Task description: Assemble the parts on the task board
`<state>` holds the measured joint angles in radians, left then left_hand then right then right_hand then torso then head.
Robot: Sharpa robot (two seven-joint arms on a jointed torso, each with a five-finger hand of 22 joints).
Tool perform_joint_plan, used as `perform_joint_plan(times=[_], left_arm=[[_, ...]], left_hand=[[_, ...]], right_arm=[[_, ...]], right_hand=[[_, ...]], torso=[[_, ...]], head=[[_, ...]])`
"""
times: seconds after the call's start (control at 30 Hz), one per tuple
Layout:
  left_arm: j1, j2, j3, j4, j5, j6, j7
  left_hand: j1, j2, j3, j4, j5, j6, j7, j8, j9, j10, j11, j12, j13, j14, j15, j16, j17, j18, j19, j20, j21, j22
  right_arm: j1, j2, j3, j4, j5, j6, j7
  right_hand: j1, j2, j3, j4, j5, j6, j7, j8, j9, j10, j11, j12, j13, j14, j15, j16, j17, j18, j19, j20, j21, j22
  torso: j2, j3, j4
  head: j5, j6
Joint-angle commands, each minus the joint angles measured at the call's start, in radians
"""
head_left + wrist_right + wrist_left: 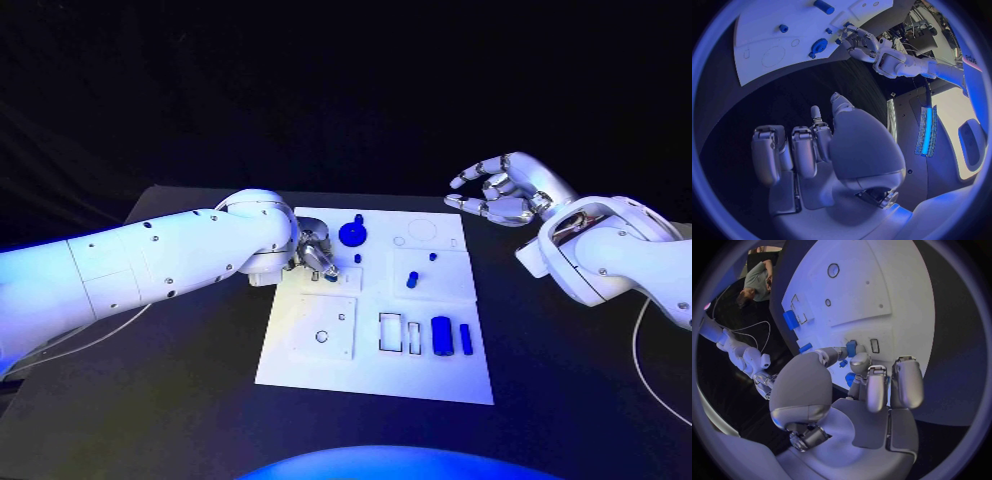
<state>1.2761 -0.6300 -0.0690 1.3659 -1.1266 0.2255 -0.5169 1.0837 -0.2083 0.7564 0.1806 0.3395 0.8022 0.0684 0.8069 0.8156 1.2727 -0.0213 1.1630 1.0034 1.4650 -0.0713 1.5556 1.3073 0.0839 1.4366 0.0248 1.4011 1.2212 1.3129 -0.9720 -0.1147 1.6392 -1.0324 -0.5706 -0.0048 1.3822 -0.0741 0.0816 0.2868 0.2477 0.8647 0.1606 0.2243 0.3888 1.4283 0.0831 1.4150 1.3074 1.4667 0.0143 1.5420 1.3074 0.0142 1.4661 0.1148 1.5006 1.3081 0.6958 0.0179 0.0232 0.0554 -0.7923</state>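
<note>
The left hand [310,254] rests over the task board [378,370] at its left edge, fingers closed around a small blue part [852,348]. Off the board's far right corner, the right hand [498,190] hovers empty, fingers spread.

From the head camera I look steeply down on the table [173,400], with the board [378,300] centred and both arms entering from the sides. My left wrist camera sits close behind the left hand [861,390] and faces along its fingers onto the board [879,300], which lies just beyond them. My right wrist camera sits equally close behind the right hand [817,155], looking past it over bare table [773,105] to the board's [786,45] edge farther off. All three views share the board. The right wrist view also catches the left hand [856,41] at the board, as the head view does [312,254].
</note>
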Motion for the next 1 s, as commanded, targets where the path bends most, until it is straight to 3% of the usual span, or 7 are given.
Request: perform_joint_plan(times=[0.03, 1.0], left_arm=[[-0.001, 0.000, -0.001, -0.002, -0.016, 0.035, -0.006], [-0.004, 0.040, -0.001, -0.033, -0.004, 0.062, -0.012]], left_hand=[[-0.003, 0.013, 0.182, -0.173, 0.005, 0.013, -0.012, 0.005, 0.001, 0.008, 0.001, 0.006, 0.002, 0.100, -0.010, 0.001, 0.246, -0.016, 0.002, -0.006, 0.005, 0.002], [-0.079, 0.042, 0.139, -0.125, -0.010, 0.045, -0.035, 0.031, 0.015, 0.042, -0.016, 0.036, 0.026, 0.104, -0.023, 0.010, 0.257, -0.019, 0.009, -0.013, 0.012, 0.017]], right_arm=[[-0.001, 0.001, 0.000, 0.000, -0.012, 0.001, 0.000], [-0.003, 0.001, 0.000, 0.000, -0.013, -0.002, 0.001]], right_hand=[[-0.009, -0.001, 0.001, 0.003, 0.007, 0.007, 0.001, 0.006, -0.001, 0.000, -0.005, -0.003, 0.103, 0.081, -0.009, -0.004, 0.158, 0.006, 0.062, -0.005, -0.006, 0.216], [-0.014, -0.001, 0.001, 0.003, 0.008, 0.008, 0.000, 0.008, -0.002, 0.000, -0.006, -0.003, 0.104, 0.080, -0.010, -0.005, 0.156, 0.007, 0.060, -0.005, -0.009, 0.214]], torso=[[0.000, 0.0004, 0.0007], [0.001, 0.0021, -0.0007]], head=[[0.002, -0.001], [-0.001, -0.005]])
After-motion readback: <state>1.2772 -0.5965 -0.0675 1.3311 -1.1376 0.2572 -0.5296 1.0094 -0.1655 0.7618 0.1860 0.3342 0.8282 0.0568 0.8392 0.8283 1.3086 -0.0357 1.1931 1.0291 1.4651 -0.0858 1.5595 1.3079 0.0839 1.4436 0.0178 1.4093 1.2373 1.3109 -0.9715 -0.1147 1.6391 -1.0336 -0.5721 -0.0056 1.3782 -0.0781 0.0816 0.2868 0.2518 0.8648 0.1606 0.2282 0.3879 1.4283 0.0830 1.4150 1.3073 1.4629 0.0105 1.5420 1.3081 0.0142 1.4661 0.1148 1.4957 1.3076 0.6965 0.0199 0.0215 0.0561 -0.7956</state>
